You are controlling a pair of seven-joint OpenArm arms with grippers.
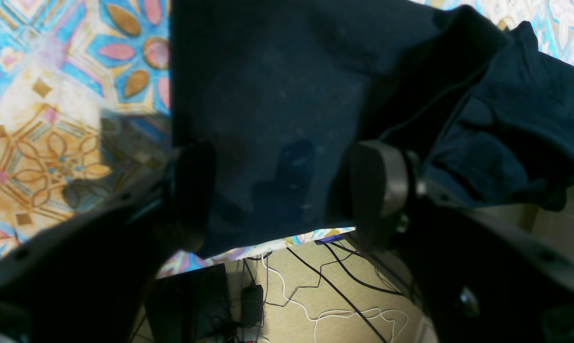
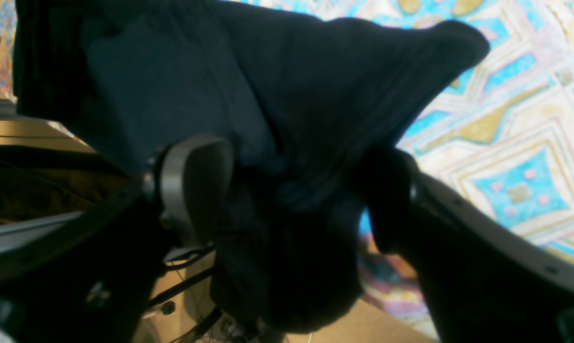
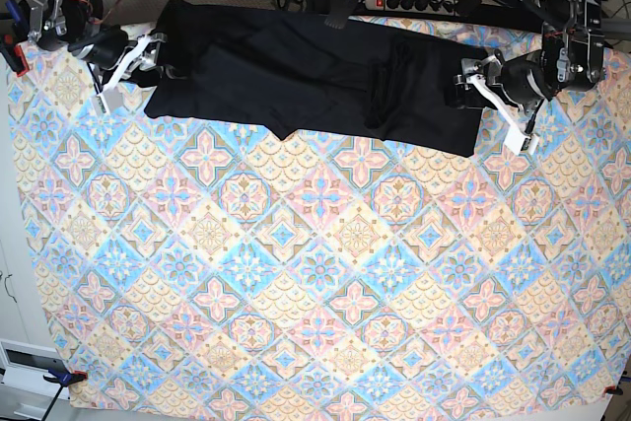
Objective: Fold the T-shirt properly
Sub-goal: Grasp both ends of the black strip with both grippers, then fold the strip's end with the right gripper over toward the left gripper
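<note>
The black T-shirt point(image 3: 296, 71) lies spread lengthwise along the far edge of the table, on a patterned tablecloth point(image 3: 315, 283) of blue, pink and yellow diamond tiles. In the base view it forms a long dark band with a raised fold or crease point(image 3: 380, 96) running across it toward that view's right end, and its near hem dips to a small point around the middle. The 2 arms sit at opposite ends of the garment. The left gripper point(image 3: 471, 86), on the base view's right, is at the shirt's end there; its wrist view shows both fingers point(image 1: 380, 183) spread wide with flat dark cloth point(image 1: 268, 119) between them, the hem stopping just short of the table edge, and nothing pinched. The right gripper point(image 3: 148, 58), on the base view's left, is at the other end; its wrist view shows its fingers point(image 2: 194, 178) likewise wide apart, with a bunched hump of cloth point(image 2: 315, 143) lying between them and hanging over the table edge, though no finger visibly presses on it. Beyond the table edge, cables point(image 1: 325, 286) trail over the floor, and a power strip point(image 3: 409, 2) lies behind the table.
</note>
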